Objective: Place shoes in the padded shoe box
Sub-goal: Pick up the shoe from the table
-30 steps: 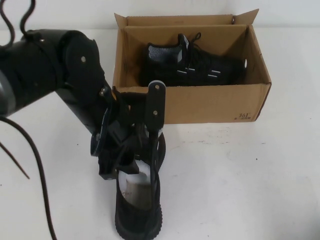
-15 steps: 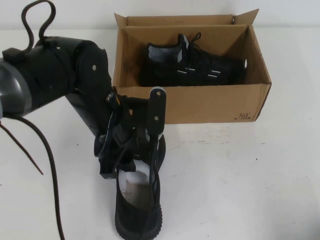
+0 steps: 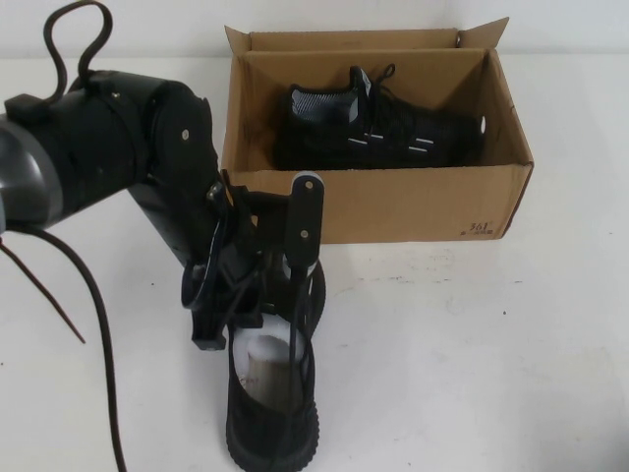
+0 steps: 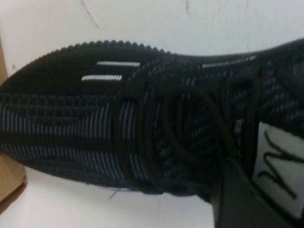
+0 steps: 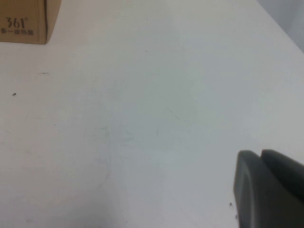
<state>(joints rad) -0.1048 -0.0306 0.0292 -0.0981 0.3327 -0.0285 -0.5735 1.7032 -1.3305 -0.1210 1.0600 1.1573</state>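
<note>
Near shoe: a black knit sneaker lies on the white table at the near edge, heel opening facing up.
Left gripper: the black left gripper sits directly over this sneaker, one finger rising above its laces; its grip cannot be told.
Right gripper: the grey right gripper, fingers together, hovers over bare table.
Far shoe: a second black sneaker lies inside the brown cardboard box.

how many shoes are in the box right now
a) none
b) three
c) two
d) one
d, since one shoe lies inside the box, while the other shoe sits on the table in front of it, under the left gripper. The right gripper is off over bare table.
</note>
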